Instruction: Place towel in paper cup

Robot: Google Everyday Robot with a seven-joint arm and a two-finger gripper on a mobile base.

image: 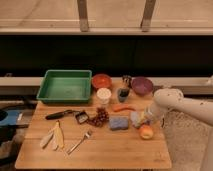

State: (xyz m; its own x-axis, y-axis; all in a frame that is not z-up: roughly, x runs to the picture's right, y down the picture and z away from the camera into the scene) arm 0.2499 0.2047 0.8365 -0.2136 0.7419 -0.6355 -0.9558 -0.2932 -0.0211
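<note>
On the worktop [115,150], the pincer [144,119] hung at the towel [134,118], right of centre and apart from the cup [103,95]; open or closed, I cannot tell. The towel looked soft and light, best pinched at its raised bunch.

You can see the white paper cup [103,95] near the back of the wooden table [100,150]. The towel [135,118] lies right of the cup, closer to the front. Your gripper [144,119] is low, right at the towel. A green tray [65,86] sits left of the cup.
</note>
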